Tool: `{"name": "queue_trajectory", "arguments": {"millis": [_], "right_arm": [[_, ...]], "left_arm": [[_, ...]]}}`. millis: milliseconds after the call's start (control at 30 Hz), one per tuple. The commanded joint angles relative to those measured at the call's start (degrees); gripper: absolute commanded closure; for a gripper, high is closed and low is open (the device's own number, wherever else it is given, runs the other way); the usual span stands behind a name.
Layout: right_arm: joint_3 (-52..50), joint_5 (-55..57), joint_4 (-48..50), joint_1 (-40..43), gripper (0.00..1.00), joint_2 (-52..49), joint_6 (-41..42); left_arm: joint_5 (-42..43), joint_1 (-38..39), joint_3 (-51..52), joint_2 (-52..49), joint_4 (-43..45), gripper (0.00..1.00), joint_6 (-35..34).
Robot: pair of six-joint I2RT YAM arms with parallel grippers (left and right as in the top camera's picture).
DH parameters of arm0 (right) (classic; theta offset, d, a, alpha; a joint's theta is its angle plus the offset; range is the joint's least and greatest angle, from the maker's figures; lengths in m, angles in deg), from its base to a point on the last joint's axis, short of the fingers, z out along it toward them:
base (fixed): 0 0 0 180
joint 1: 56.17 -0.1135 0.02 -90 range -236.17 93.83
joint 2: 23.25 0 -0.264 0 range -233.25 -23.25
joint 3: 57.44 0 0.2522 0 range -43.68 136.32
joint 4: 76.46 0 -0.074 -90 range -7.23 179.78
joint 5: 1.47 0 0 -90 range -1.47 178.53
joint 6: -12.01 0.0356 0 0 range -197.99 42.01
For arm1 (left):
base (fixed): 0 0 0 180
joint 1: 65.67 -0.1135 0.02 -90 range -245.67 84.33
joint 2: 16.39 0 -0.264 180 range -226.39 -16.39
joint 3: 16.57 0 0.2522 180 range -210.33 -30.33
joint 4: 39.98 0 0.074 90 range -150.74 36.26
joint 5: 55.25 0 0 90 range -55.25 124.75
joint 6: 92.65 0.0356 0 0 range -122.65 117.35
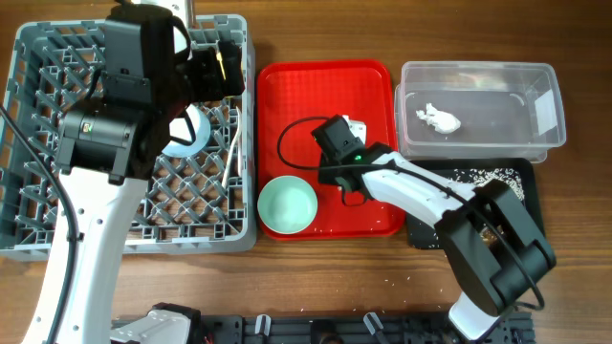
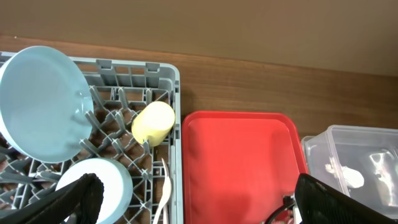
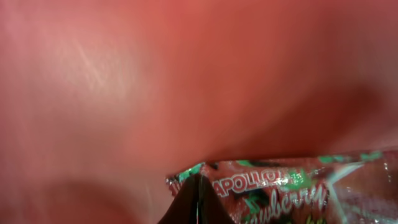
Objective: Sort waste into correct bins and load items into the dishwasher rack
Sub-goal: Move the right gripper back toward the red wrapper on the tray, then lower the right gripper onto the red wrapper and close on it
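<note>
**Right claw closed at the wrapper on the red tray**

The right gripper is low over the red tray, and its jaws are pressed together. Its dark tip is against the edge of the red wrapper, which lies on the tray surface. From the wrist view I cannot tell if the foil is really pinched or only touched.

The left gripper hangs above the grey rack with its jaws spread wide, and nothing is between them.

In the rack, the light blue plate stands on its edge among the pegs. The yellow cup lies on its side near the rack's wall. The light blue bowl sits just below the plate in the wrist view, and a white plastic utensil lies beside it.

The mint-green bowl is outside the rack, at the corner of the red tray, close to the rack.

On the right, the napkin is inside the clear tub. The black tray is next to the tub and has pale crumbs in it.
</note>
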Motion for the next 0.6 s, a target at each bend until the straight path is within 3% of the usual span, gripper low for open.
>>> {"name": "queue_trajectory", "arguments": {"millis": [0, 133, 200, 333, 367, 433, 533, 567], "right_arm": [[-0.96, -1.38, -8.26, 0.09, 0.96, 3.13, -0.13], [0.04, -0.66, -9.40, 0.15, 0.93, 7.72, -7.48], [0.39, -0.66, -9.31, 0.13, 0.91, 15.02, -6.60], [0.00, 0.55, -11.50, 0.13, 0.88, 20.04, 6.05], [-0.90, 1.14, -11.50, 0.13, 0.65, 19.67, 12.72], [-3.76, 1.79, -11.04, 0.13, 0.60, 18.84, 25.44], [-6.64, 5.20, -10.99, 0.13, 0.61, 18.69, 29.11], [-6.84, 5.18, -10.93, 0.13, 0.53, 18.67, 29.11]], "left_arm": [[0.68, -0.33, 0.04, 0.00, 0.15, 0.00, -0.72], [0.68, -0.33, 0.04, 0.00, 0.15, 0.00, -0.72], [0.68, -0.33, 0.04, 0.00, 0.15, 0.00, -0.72], [0.68, -0.33, 0.04, 0.00, 0.15, 0.00, -0.72], [0.68, -0.33, 0.04, 0.00, 0.15, 0.00, -0.72], [0.68, -0.33, 0.04, 0.00, 0.15, 0.00, -0.72], [0.68, -0.33, 0.04, 0.00, 0.15, 0.00, -0.72], [0.68, -0.33, 0.04, 0.00, 0.15, 0.00, -0.72]]}}
